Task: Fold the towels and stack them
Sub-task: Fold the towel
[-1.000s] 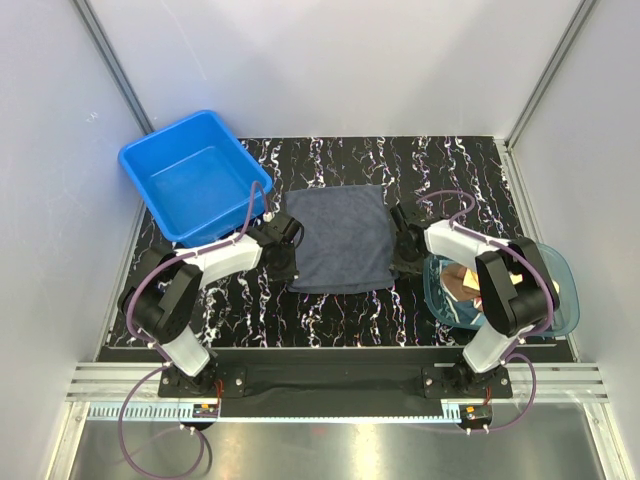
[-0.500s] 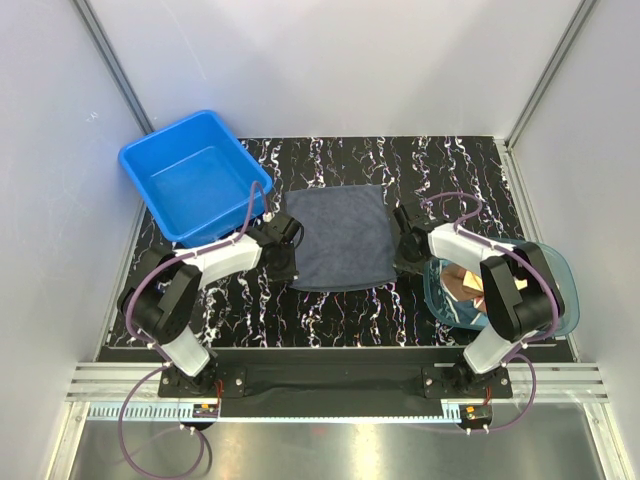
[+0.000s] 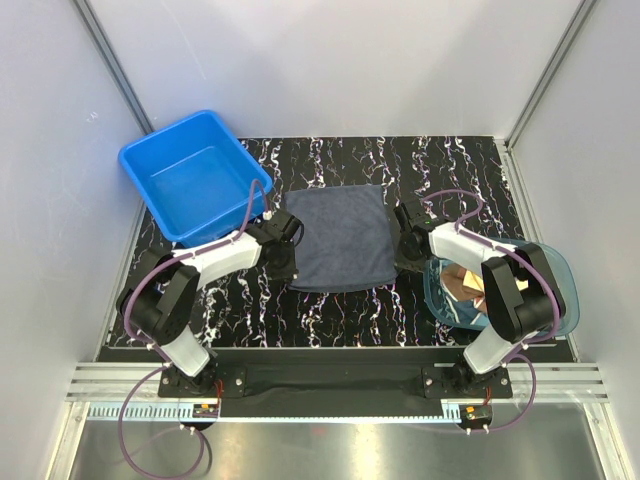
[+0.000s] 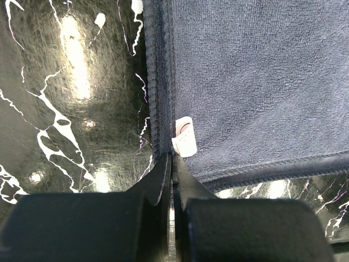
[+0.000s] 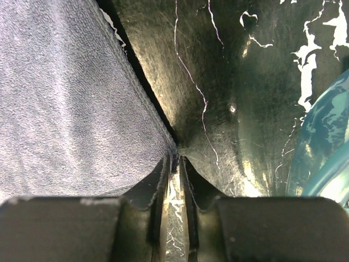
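Right gripper (image 3: pixel 406 240) now sits almost where it was in the top frame a second ago, its forearm still over the teal bowl (image 3: pixel 560 300). The lower right corner of the dark towel (image 3: pixel 340 235) is pinched in it. Left gripper (image 3: pixel 285 255) shifts only a touch up-left.

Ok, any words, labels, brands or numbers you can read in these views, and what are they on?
No text is readable in any view.
White tag sewn at the edge of the dark towel: a faint pinkish mark, too blurred to read.
Brown cloth in the teal bowl: too small to tell any lettering.
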You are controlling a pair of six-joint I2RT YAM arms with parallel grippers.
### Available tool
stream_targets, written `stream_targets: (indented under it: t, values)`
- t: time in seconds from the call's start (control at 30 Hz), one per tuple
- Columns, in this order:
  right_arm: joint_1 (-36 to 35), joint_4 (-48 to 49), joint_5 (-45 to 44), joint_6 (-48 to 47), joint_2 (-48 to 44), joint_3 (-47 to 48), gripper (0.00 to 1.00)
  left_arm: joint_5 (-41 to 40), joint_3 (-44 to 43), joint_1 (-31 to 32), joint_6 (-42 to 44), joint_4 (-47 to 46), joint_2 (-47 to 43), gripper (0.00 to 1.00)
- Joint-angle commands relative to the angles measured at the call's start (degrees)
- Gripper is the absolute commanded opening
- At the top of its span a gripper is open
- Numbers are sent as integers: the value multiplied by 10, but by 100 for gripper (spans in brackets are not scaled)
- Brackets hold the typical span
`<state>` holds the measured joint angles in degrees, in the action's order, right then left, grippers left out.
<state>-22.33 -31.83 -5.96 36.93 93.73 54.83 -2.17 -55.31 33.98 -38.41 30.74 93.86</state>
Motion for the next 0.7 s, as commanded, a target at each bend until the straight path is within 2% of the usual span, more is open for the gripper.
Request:
stream_targets:
  t: [0.0, 0.13, 0.33, 0.5, 0.67]
  values:
    - [4, 16, -5, 1, -1, -1, 20, -9, -14, 2, 8, -1, -17, 0]
    - [4, 17, -5, 7, 0, -1, 26, -6, -13, 2, 7, -6, -15, 0]
    - [4, 21, -8, 13, 0, -2, 19, -2, -6, 3, 4, -11, -15, 0]
    - [4, 20, -4, 20, 5, 0, 23, 2, -2, 3, 4, -17, -15, 0]
    - [4, 25, -5, 25, 6, -5, 24, 2, 4, 3, 4, -21, -16, 0]
